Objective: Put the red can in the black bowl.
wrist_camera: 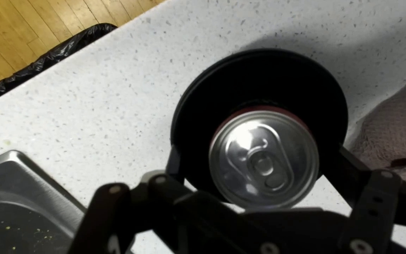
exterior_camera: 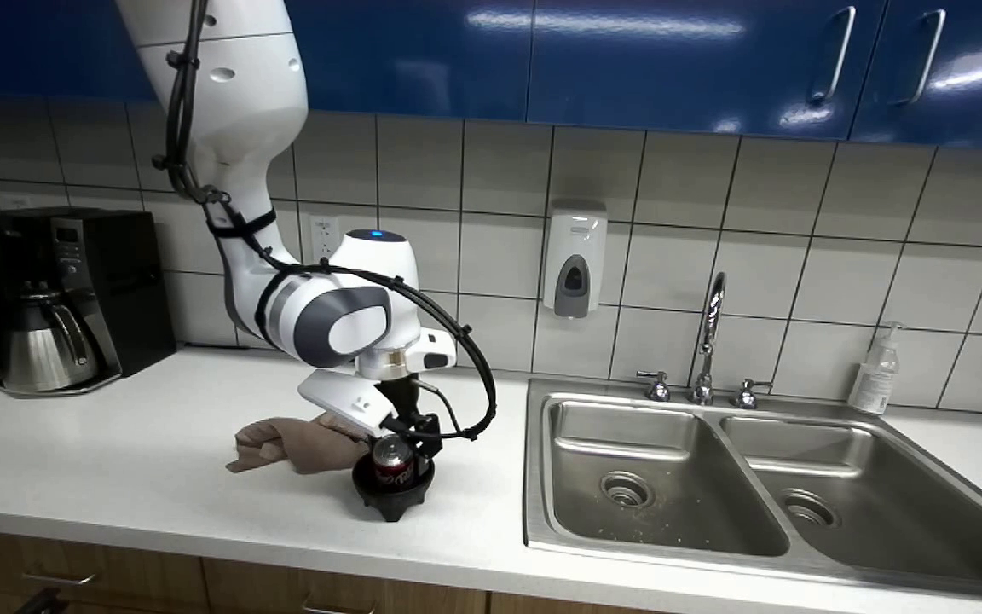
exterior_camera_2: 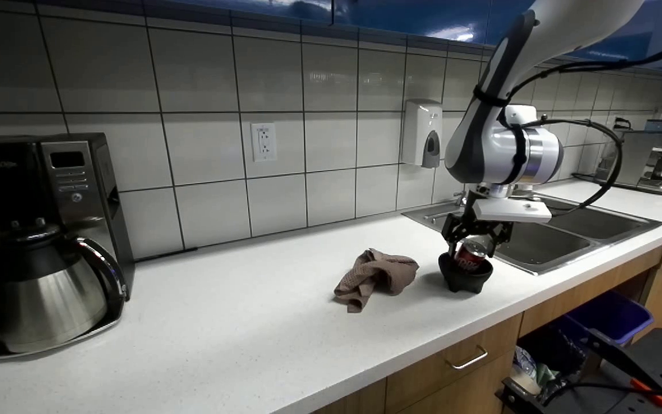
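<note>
i see the red can (exterior_camera_2: 471, 260) inside the black bowl (exterior_camera_2: 464, 282), lid above the rim and, it seems, leaning slightly, so i'd guess the curved wall is propping it. my gripper (wrist_camera: 259, 151) stands spread around the can, a finger on each side with a gap to the metal, pinching nothing; i read that stance as leaving the can to rest and giving me room to lift off without nudging it. the bowl sits on the counter (exterior_camera_2: 222, 333), between a crumpled brown towel (exterior_camera_2: 377, 279) and the sink (exterior_camera: 536, 477). only the wrist view gives me those gaps and the lid nearly face-on, though i can't tell there whether my fingertips touch the bowl. both exterior views give me what it lacks: the can's printed side and, well along the counter, the coffee maker (exterior_camera_2: 75, 161).
</note>
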You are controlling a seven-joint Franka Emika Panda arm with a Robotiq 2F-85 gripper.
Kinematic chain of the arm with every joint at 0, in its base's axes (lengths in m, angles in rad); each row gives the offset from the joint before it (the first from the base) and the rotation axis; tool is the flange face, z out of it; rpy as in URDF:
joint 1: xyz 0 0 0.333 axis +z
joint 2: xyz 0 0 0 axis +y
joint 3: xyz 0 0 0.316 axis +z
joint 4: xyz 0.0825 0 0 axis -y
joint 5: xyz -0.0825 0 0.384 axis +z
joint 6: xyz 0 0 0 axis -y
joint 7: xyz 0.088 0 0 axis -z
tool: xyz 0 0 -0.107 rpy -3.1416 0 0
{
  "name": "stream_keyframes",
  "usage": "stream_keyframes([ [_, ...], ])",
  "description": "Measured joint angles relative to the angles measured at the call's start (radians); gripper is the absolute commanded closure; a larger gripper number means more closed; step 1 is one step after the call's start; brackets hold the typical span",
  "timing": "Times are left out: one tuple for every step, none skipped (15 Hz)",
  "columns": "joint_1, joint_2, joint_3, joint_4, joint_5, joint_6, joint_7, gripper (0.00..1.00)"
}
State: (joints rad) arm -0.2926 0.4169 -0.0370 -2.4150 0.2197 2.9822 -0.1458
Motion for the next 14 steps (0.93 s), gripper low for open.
stream_keyframes([
  [0.0, -0.007, 0.001, 0.001, -0.001, 0.0, 0.0, 0.0],
  [0.0, -0.017, 0.002, 0.0, -0.003, 0.0, 0.0, 0.0],
  [0.0, -0.03, 0.003, 0.0, -0.006, -0.001, 0.0, 0.0],
  [0.0, -0.047, 0.003, -0.003, -0.01, -0.001, 0.0, 0.0],
  [0.0, -0.067, 0.003, -0.008, -0.014, -0.003, -0.001, 0.0],
  [0.0, -0.089, 0.004, -0.015, -0.016, -0.006, -0.005, 0.0],
  [0.0, -0.113, 0.005, -0.024, -0.016, -0.012, -0.015, 0.0],
  [-0.001, -0.138, 0.009, -0.035, -0.015, -0.02, -0.03, 0.0],
  [-0.003, -0.164, 0.015, -0.047, -0.013, -0.031, -0.046, 0.0],
  [-0.006, -0.19, 0.021, -0.06, -0.009, -0.046, -0.068, 0.0],
  [-0.011, -0.217, 0.029, -0.074, -0.001, -0.061, -0.092, 0.0],
  [-0.015, -0.245, 0.037, -0.088, 0.012, -0.077, -0.121, 0.0],
  [-0.019, -0.272, 0.044, -0.103, 0.029, -0.095, -0.154, 0.0],
  [-0.022, -0.302, 0.048, -0.119, 0.048, -0.11, -0.188, 0.0],
])
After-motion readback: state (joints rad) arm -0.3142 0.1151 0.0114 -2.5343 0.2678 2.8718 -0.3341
